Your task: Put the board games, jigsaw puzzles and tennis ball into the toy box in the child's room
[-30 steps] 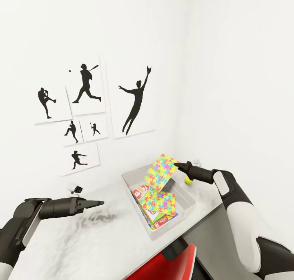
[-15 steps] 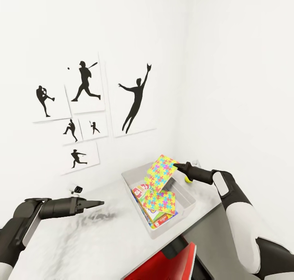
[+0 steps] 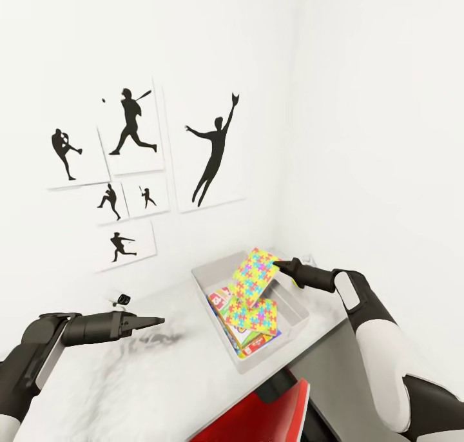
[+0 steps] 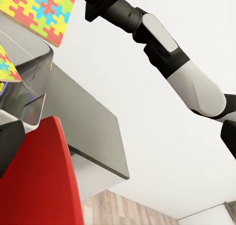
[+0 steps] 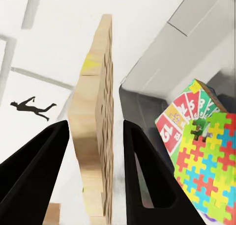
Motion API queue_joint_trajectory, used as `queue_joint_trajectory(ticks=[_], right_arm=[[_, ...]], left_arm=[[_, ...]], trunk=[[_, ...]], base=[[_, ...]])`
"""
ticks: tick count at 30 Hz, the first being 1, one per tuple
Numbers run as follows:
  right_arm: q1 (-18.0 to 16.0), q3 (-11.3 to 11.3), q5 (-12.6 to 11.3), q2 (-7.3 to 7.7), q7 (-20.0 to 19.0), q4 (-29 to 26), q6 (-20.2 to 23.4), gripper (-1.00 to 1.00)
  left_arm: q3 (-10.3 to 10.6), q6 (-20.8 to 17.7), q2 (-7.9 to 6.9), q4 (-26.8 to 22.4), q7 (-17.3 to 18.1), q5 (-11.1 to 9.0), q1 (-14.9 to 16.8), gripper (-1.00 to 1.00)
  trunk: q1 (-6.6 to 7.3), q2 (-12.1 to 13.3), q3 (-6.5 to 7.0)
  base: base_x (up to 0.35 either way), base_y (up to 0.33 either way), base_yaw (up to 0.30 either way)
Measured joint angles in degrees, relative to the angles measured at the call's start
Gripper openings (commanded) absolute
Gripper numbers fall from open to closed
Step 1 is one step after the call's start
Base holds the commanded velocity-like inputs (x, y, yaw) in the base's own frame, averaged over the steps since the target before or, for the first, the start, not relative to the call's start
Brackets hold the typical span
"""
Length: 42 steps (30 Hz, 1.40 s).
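Jigsaw puzzles are the matter here: one puzzle (image 3: 252,276) is pinched by its far corner in the right pincer (image 3: 281,265) and hangs tilted over the toy box (image 3: 293,308), its lower edge dipping inside the box walls. The right wrist view shows that board (image 5: 93,136) edge-on between the two dark fingers (image 5: 37,185), its pale wooden side facing the camera, so the pincer is closed on it. Holding it by a corner and on a slant looks deliberate: judged from the pose, the thin board can slide in flat over what already lies there instead of catching on a wall.

Inside the toy box the second puzzle (image 3: 258,316) lies flat on top of the board games (image 3: 221,300), whose red-and-white printed edges stick out from under it toward the box's near and left sides.

The left pincer (image 3: 159,321) hovers over the pale surface (image 3: 154,371), well to the left of the toy box, carrying nothing, fingers drawn together to a narrow point. It seems parked out of the way. A red object (image 3: 270,416) shows below the toy box, at the near edge of the surface.
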State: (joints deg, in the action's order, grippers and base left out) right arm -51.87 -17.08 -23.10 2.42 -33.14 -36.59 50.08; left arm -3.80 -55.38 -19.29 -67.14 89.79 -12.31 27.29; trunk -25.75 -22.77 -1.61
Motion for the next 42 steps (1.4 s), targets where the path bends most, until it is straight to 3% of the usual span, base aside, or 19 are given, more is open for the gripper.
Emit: queue_joint_trajectory(ticks=[42], right_arm=[[-0.02,0.50,0.10,-0.69,0.99,-0.05,0.13,-1.00]], left_arm=[[-0.09,0.00,-0.13,0.00,0.00,-0.09,0.00,1.00]], trunk=[[0.00,-0.01,-3.92]], base=[[0.000,0.000,0.000]])
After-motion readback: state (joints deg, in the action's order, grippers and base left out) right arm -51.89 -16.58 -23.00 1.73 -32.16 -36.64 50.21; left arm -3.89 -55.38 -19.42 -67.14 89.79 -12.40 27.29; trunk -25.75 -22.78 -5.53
